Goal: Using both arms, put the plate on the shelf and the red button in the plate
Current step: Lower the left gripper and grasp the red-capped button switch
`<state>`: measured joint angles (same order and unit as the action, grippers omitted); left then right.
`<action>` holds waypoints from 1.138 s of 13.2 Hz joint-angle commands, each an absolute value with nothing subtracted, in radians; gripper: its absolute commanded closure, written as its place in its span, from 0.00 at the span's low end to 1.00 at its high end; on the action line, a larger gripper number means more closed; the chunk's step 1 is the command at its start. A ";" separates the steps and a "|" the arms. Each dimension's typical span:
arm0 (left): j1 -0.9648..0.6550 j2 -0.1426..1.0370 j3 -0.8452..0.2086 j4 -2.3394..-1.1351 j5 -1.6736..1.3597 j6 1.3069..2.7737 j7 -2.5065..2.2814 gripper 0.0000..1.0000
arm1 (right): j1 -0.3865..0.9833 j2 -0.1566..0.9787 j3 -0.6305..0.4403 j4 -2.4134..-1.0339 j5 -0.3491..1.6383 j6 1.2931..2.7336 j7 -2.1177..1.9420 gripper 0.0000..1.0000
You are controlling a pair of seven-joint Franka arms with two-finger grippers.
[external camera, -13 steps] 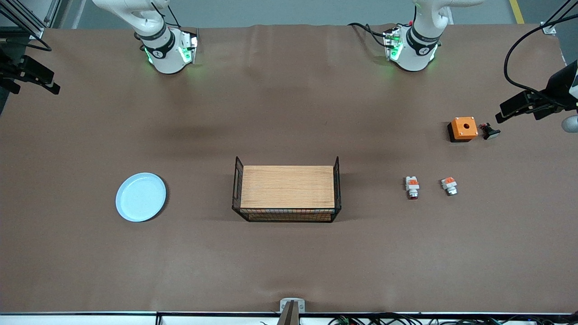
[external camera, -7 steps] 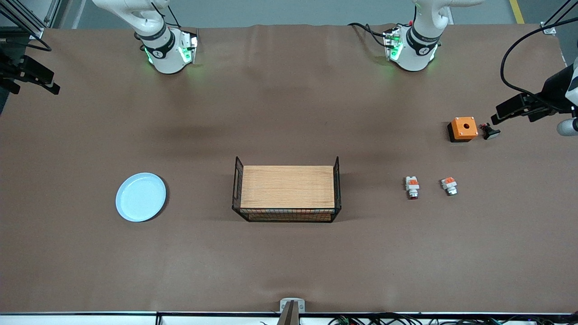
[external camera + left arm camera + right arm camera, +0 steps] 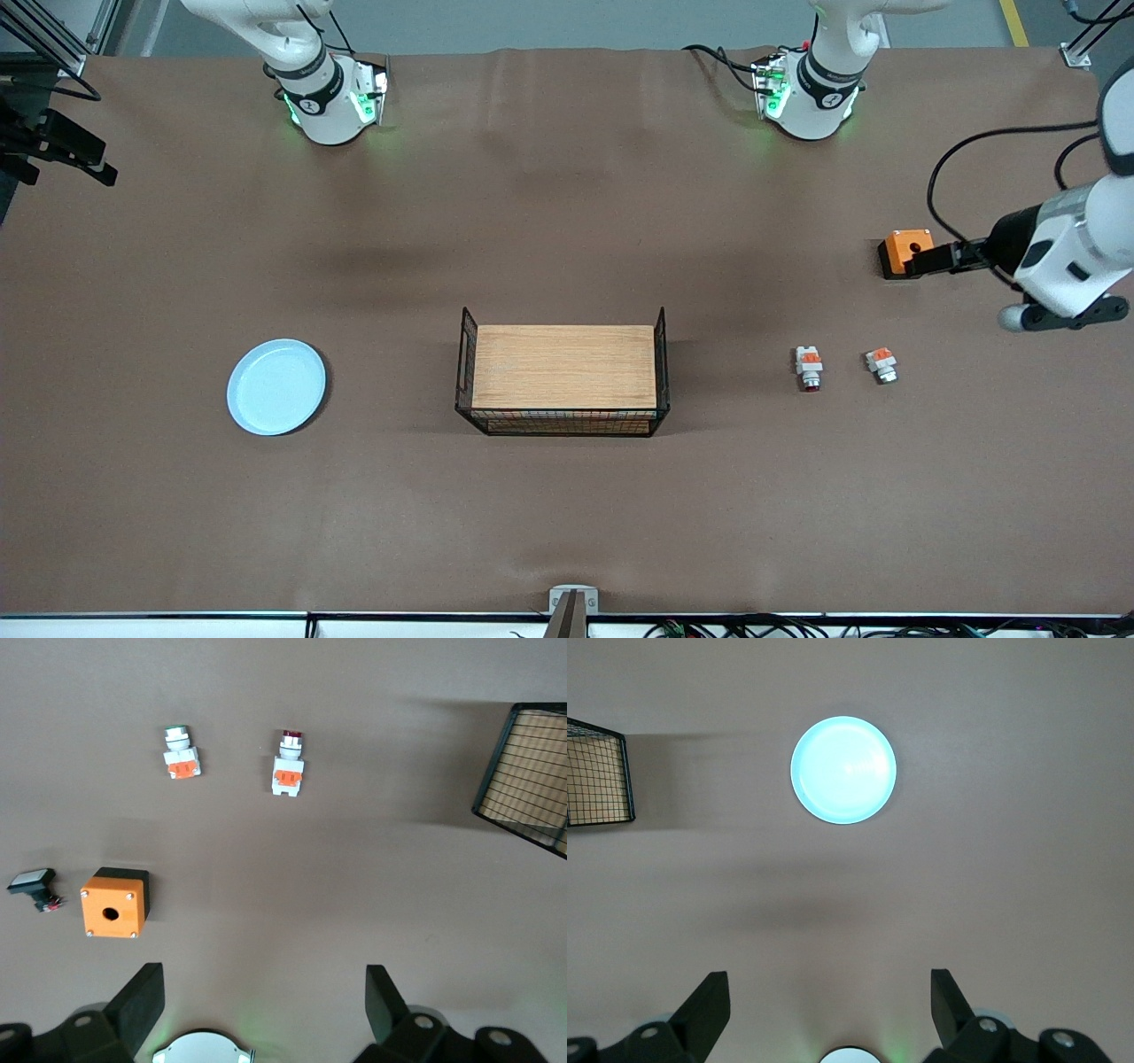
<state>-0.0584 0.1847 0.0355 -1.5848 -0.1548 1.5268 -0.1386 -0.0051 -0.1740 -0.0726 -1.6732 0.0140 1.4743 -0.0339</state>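
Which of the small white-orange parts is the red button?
Start at the wire basket mid-table and go toward the left arm's end. Two small white-and-orange parts lie side by side there; the red button is the one beside the basket. Its cap is dark red, while the other part ends in silver-white.

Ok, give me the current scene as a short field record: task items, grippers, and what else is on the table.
plate: on table, toward right arm's end, untouched
red button: on table, toward left arm's end, beside a similar silver-ended part
left gripper: open, empty, over the orange box
right gripper: open, empty, high above the plate's end
centre: wire basket with wooden board
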 commanded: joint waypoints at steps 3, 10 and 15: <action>-0.075 0.192 -0.003 -1.762 -0.167 1.797 -0.179 0.00 | -0.003 -0.202 -0.069 -1.700 -0.008 1.485 -0.031 0.00; -0.097 0.300 -0.014 -1.908 -0.149 2.144 -0.149 0.00 | -0.005 -0.202 -0.069 -1.700 -0.008 1.485 -0.031 0.00; -0.100 0.412 -0.029 -1.911 -0.078 2.255 -0.141 0.00 | -0.003 -0.198 -0.069 -1.698 -0.008 1.486 -0.031 0.00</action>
<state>-0.0926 0.3826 -0.0281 -1.9129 -0.1098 2.2212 -0.1514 -0.0051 -0.1742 -0.0727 -1.6738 0.0132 1.4783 -0.0338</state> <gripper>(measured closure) 0.000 0.000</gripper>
